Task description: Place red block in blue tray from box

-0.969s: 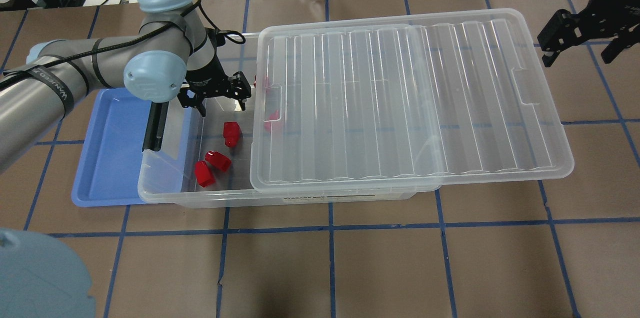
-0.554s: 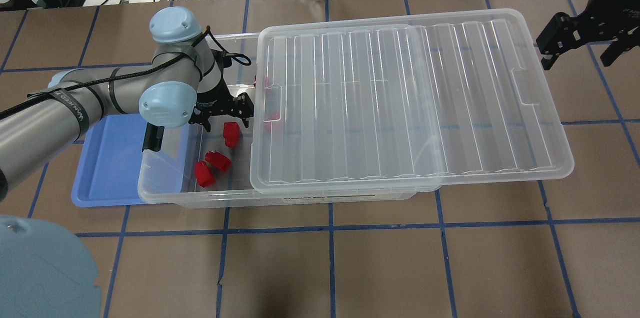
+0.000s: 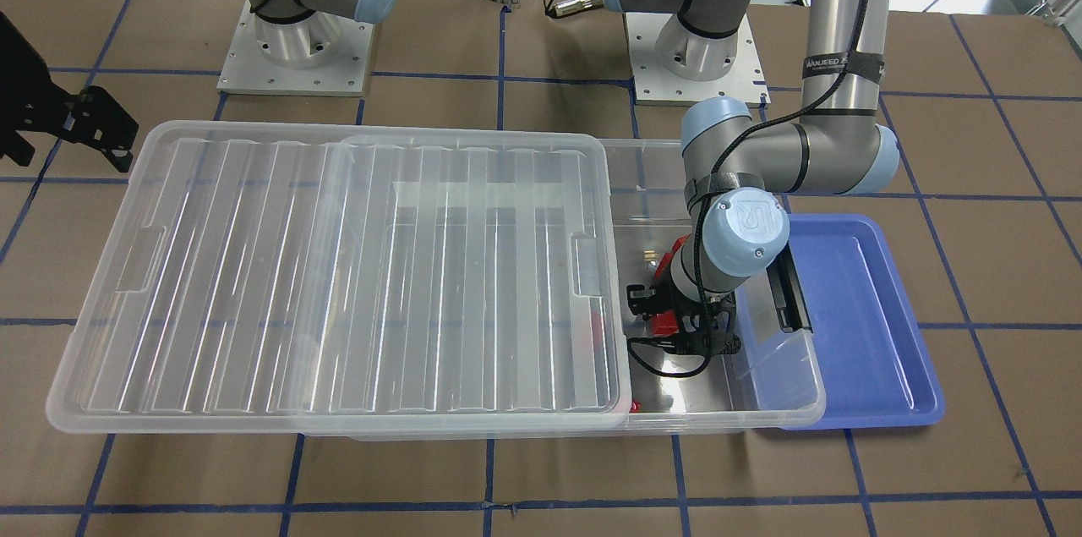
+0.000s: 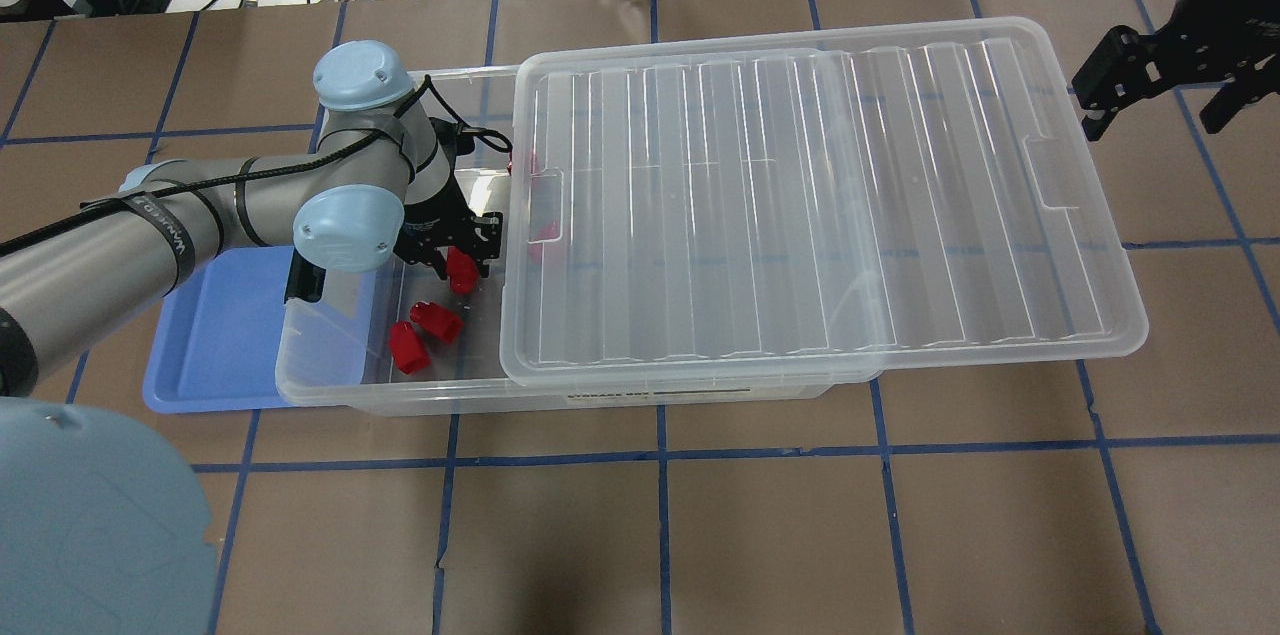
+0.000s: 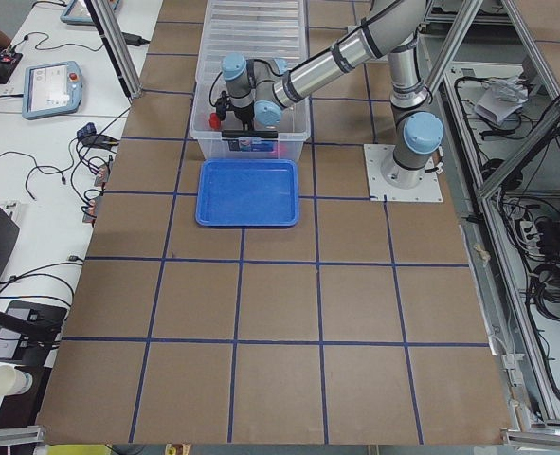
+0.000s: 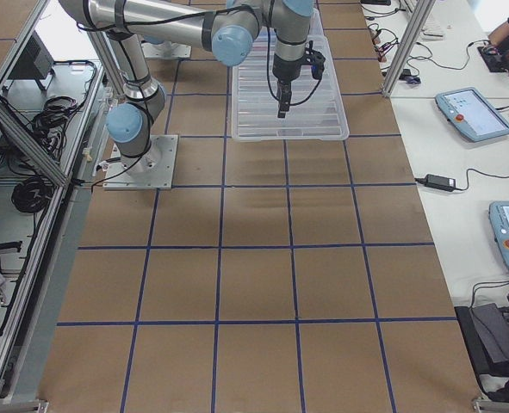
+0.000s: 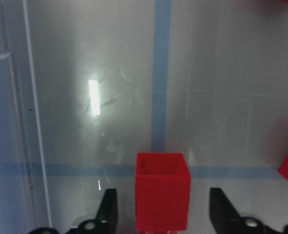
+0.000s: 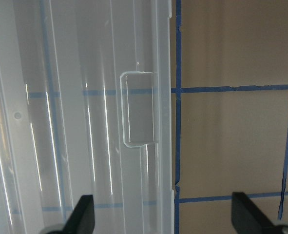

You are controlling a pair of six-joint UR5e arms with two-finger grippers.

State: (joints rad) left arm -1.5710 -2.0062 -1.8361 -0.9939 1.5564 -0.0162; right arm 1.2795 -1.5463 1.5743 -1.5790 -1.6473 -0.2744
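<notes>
The red block [image 7: 162, 195] lies on the floor of the clear box [image 4: 400, 393], in its uncovered left end. My left gripper [image 4: 460, 257] is open and low inside the box. Its fingers [image 7: 107, 208] stand on both sides of the block [image 4: 461, 271] without touching it. The blue tray [image 4: 205, 335] lies on the table against the box's left end, partly under it, and holds nothing that I can see. My right gripper [image 4: 1155, 100] is open and empty above the table, past the lid's far right corner.
The ribbed lid [image 4: 800, 195] is slid to the right, covers most of the box and overhangs it. A pair of red blocks [image 4: 420, 335] lies nearer the box's front wall. More red pieces [image 4: 540, 237] show through the lid's left edge.
My left gripper has moved toward the front of the box and down, from beyond the red block to around it. The right gripper has barely moved.
</notes>
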